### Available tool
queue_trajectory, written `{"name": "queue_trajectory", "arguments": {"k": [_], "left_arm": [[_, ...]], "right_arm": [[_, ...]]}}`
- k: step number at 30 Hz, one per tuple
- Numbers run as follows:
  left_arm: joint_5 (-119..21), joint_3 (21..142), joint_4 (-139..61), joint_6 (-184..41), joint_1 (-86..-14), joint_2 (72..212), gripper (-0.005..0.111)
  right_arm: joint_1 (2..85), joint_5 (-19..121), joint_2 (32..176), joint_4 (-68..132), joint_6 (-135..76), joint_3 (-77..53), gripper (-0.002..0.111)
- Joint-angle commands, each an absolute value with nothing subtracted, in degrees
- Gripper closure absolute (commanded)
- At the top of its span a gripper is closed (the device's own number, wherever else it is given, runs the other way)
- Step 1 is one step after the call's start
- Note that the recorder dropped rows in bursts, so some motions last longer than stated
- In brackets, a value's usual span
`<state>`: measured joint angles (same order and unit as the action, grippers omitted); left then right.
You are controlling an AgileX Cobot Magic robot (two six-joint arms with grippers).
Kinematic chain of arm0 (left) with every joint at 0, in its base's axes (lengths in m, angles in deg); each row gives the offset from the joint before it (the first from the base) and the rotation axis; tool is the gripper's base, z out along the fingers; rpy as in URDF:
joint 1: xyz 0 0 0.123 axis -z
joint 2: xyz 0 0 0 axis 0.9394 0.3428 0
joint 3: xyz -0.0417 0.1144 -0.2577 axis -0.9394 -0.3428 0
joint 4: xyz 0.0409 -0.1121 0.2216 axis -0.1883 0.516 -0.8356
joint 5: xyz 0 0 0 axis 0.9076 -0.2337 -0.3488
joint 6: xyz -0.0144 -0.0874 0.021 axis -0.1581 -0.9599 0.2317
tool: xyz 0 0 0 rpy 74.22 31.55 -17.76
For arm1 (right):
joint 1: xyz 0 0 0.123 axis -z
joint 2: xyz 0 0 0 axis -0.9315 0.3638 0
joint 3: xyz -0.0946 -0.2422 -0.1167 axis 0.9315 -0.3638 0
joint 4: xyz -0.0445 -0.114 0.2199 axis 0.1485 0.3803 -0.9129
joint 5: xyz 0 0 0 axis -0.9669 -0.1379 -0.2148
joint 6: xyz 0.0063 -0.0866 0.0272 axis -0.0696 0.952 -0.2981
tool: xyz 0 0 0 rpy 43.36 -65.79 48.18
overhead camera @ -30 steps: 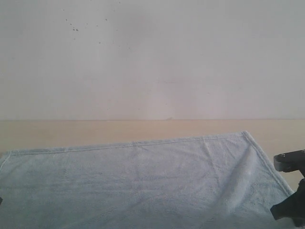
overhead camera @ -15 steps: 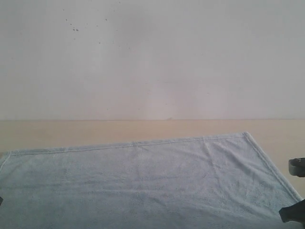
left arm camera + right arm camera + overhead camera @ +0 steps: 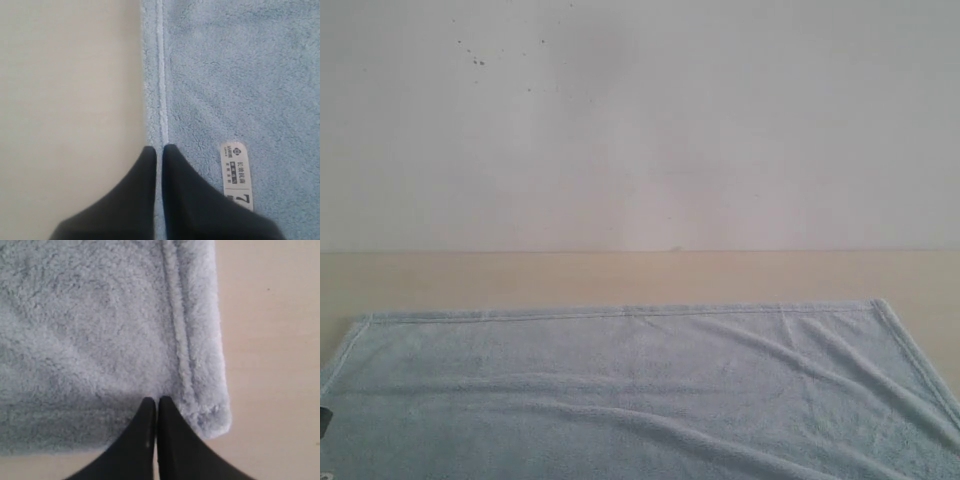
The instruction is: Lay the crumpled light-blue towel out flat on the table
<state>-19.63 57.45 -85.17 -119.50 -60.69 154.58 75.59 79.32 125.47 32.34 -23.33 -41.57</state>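
The light-blue towel [image 3: 620, 390] lies spread across the table [image 3: 620, 275], its far hem level, with long wrinkles running toward the near right. In the left wrist view my left gripper [image 3: 159, 147] is shut, its tips above the stitched side hem of the towel [image 3: 240, 75], next to the white printed label [image 3: 235, 170]. In the right wrist view my right gripper [image 3: 157, 399] is shut and empty at the towel's edge, close to a fluffy corner. In the exterior view only a dark sliver of the left arm [image 3: 323, 420] shows. The right arm is out of that view.
An off-white wall [image 3: 640, 120] with a few dark specks rises behind the table's far edge. A strip of bare beige tabletop runs between the towel and the wall. Bare table [image 3: 65, 100] lies beside the left hem, and bare table [image 3: 270, 340] past the right corner.
The right gripper has drawn back out of the exterior view. The towel slid nearer and to the right with it: its slanted far hem is now level, and new wrinkles have formed.
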Motion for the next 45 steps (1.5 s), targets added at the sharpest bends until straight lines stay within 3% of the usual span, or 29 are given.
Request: {"name": "queue_trajectory", "arguments": {"k": [1,11,25,45], "left_arm": [[-20.41,57.57,-83.84,-120.07,-60.73,154.15,0.103],[-19.82,57.46,-75.31,-110.2,-60.73,154.15,0.103],[-19.12,53.42,-59.49,-90.35,-60.73,156.25,0.103],[-23.38,52.95,-59.76,-89.92,-60.73,165.0,0.103]], "right_arm": [[76.17,81.15,121.0,33.6,-23.44,-41.75,0.107],[76.17,80.94,113.12,34.03,-23.1,-41.75,0.107],[76.17,79.37,112.63,29.34,-20.5,-41.75,0.107],[76.1,77.47,112.63,28.31,-20.24,-41.75,0.107]]}}
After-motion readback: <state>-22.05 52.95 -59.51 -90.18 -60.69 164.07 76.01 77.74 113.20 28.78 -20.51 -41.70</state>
